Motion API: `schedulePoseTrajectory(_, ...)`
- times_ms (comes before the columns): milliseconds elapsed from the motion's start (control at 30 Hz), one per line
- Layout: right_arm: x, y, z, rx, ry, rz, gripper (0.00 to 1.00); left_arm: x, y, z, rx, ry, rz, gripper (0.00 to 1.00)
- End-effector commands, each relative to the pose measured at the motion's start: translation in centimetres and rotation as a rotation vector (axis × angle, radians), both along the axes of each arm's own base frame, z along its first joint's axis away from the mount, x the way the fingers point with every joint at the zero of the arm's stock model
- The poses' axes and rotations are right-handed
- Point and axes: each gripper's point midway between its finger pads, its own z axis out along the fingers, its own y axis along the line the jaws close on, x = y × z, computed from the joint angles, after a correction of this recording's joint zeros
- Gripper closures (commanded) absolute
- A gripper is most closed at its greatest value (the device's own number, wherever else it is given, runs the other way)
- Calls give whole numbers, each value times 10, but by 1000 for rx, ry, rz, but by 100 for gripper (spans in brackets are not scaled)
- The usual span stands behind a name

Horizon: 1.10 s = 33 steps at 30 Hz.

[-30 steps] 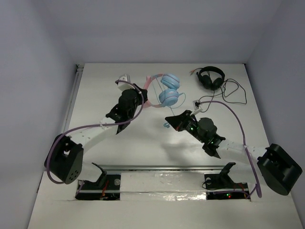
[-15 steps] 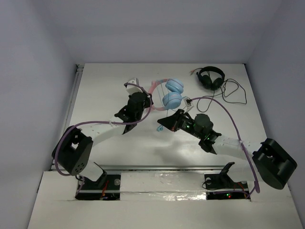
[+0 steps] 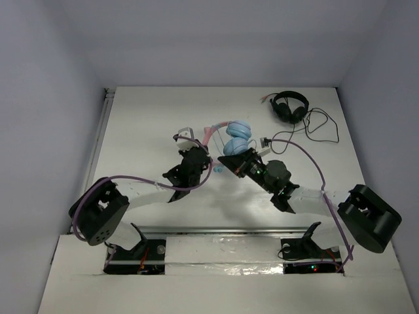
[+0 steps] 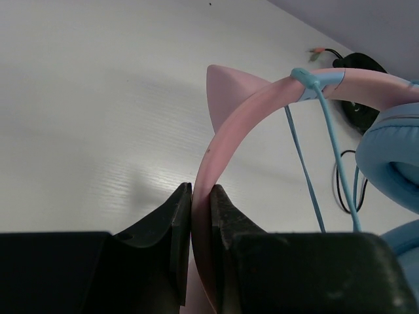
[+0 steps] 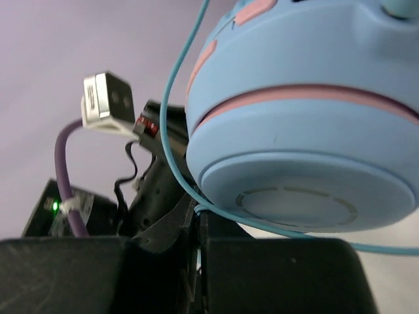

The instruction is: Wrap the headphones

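Observation:
The headphones have light blue round ear cups, a pink headband with cat ears and a thin light-blue cable. They sit mid-table, lifted between both arms. My left gripper is shut on the pink headband, whose band passes between the jaws. My right gripper is shut on the light-blue cable just under an ear cup; the cable loops past the cup's rim. The cable also runs over the headband.
Smaller black headphones with a black cable lie at the back right of the white table. They also show in the left wrist view. Grey walls enclose the table. The arm bases stand at the near edge.
Both grippers and the headphones moved toward the table's middle and closer together. The right gripper drew in under the ear cup with the cable.

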Motion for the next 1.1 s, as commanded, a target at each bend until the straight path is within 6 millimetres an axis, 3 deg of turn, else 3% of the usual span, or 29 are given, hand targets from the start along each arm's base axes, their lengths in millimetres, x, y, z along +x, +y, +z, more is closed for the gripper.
schedulePoseTrajectory(0,21,-19,50,201,-49,-162,100,-7,1,32,-82,-83,24,100)
schedulePoseTrajectory(133,32,-29,35,226,19,-240,100,-16,3,32,-97,-85,27,100)
schedulePoseTrajectory(533,60,-39,-26,164,173,-404,98,-45,-32,21,115,-56,-9,100)
schedulePoseTrajectory(833,66,-34,-67,-7,210,-461,96,-36,-52,31,198,-45,-49,100)
schedulePoseTrajectory(967,63,-28,-73,-98,216,-466,94,-32,-67,36,217,-50,-93,100)
schedulePoseTrajectory(1067,60,-16,-72,-164,212,-439,85,-21,-68,38,202,-51,-103,100)
